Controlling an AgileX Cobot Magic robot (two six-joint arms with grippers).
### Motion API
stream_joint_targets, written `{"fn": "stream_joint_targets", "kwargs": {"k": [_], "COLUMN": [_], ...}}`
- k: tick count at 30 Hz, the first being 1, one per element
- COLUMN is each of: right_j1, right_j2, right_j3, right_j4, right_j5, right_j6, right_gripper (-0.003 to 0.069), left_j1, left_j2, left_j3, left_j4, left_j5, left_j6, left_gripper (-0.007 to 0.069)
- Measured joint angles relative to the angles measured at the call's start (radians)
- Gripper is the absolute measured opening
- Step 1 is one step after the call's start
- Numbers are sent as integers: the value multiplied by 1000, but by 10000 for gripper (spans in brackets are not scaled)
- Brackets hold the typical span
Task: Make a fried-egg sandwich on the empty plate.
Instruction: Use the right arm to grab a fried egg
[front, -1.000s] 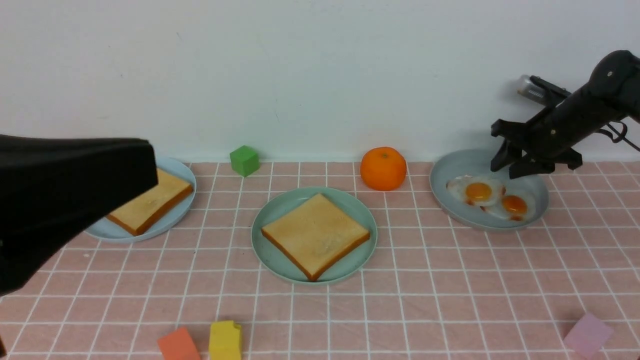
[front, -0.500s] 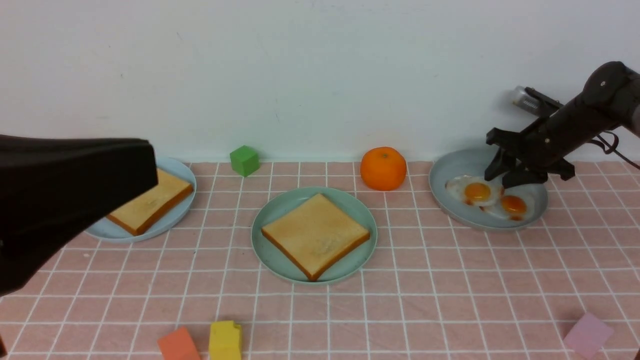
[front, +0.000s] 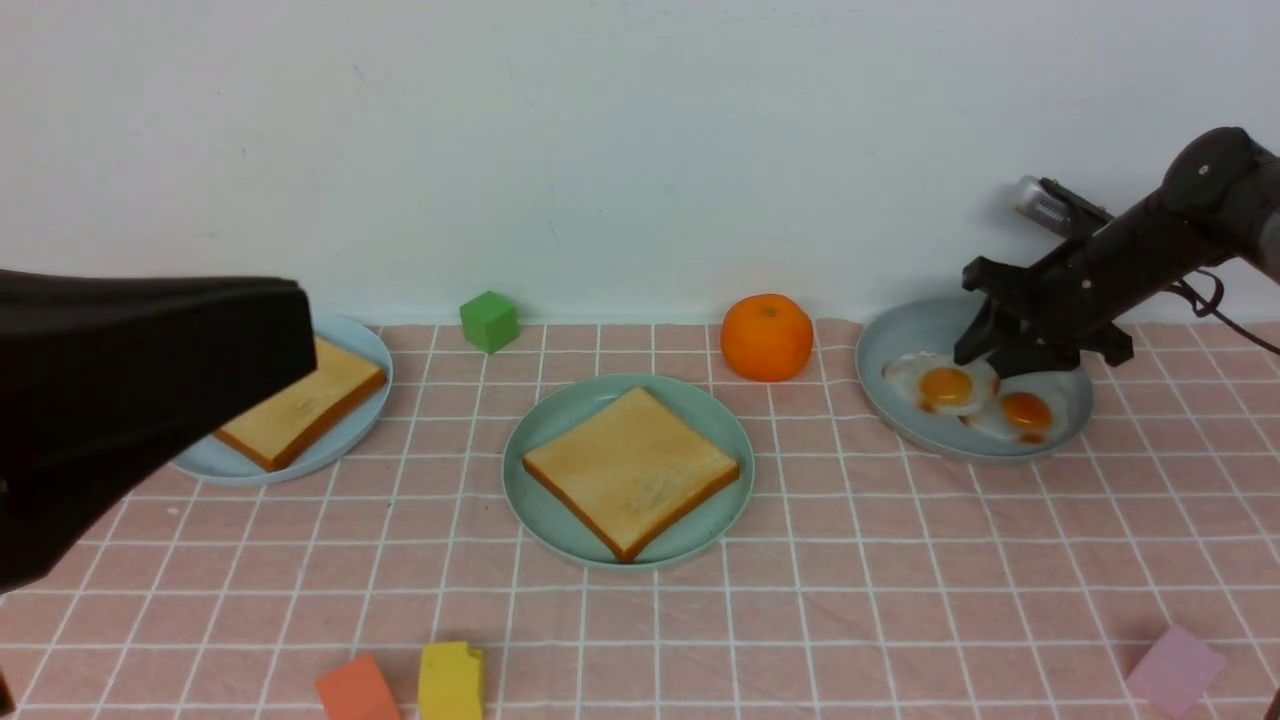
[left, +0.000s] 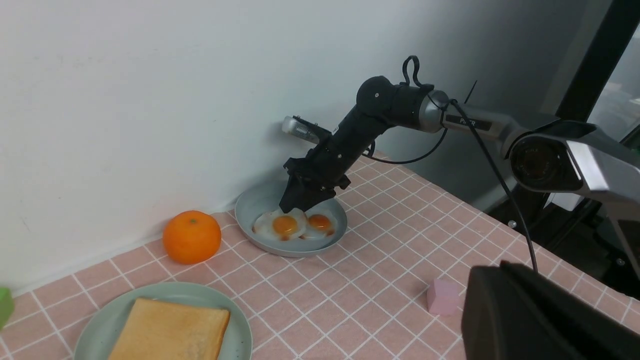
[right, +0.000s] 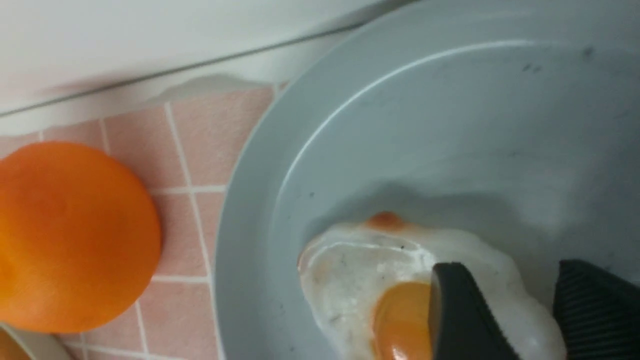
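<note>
Toast (front: 630, 470) lies on the green plate (front: 540, 520). Egg (front: 945, 387), right of the plate, is not lifted; right gripper (right: 505, 272) is poised over it, jaws parted. Second toast (front: 310, 405) is untouched.

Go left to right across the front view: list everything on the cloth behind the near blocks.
Pale blue plate bearing a toast slice → green cube → mint-green plate under another toast slice → orange → grey plate with two fried eggs.

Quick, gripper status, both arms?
Left gripper: shut; only its black body shows.
Right gripper: open, low over the fried egg on the grey plate, holding nothing.
</note>
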Motion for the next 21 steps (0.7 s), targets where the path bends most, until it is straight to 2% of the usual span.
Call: {"fn": "stream_joint_targets", "kwargs": {"k": [2,10,21], "right_j1": [0,0,-22], "right_j2": [1,3,-64], "right_j3": [0,0,0], "right_j4": [1,1,1], "right_j5": [4,30,58], "right_j6": [-4,-53,-79], "right_gripper": [269,135,72], "left_j1": [0,0,0], "left_j2": [0,0,0], "left_j3": [0,0,0], "left_j4": [0,0,1], "left_j5": [0,0,0], "left_j6": [0,0,0], "left_gripper": [-13,-13,-13]}}
